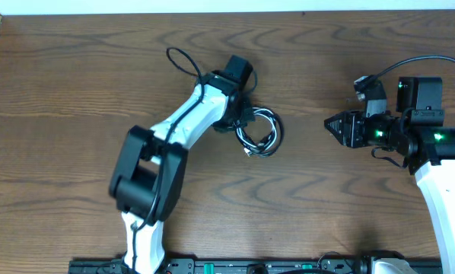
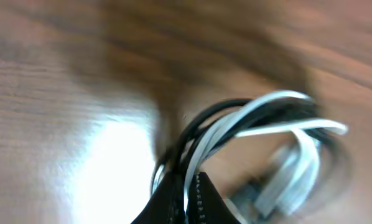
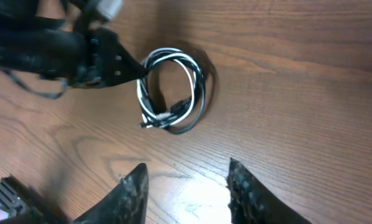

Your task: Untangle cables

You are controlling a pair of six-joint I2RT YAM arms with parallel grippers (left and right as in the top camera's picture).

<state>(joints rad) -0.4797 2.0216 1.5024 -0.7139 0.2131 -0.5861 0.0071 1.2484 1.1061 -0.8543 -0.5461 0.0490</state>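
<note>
the left fingers (image 1: 245, 119) are clenched on the cables (image 1: 259, 131), pinching the coil at its edge nearest the left arm. the rest of the bundle hangs just above the bench (image 1: 75, 76), near the centre and just beyond the left fingertips. the right fingers (image 1: 331, 124) stand partly apart and grasp nothing; they hover well apart from the bundle, tips pointing toward it.

view differences:
- the overhead view shows both arms and the gap between the right fingers and the bundle, but not the contact point, which the left wrist body partly covers
- the left wrist view, blurred, shows the grip up close: the dark fingertips (image 2: 187, 198) at the bottom edge with black and white cords (image 2: 260, 121) running straight into them
- the right wrist view shows the whole coil (image 3: 170, 93) from the far side, the left fingers (image 3: 131, 70) closed on its rim, and the right unit's own two dark pads (image 3: 129, 190) with bare bench between them

condition of the cables: thin black cords and a white cord wound together into one loose oval loop, strands overlapping. small plug ends lie at the lower part of the loop in the right wrist view; which plug belongs to which cord cannot be told
</note>
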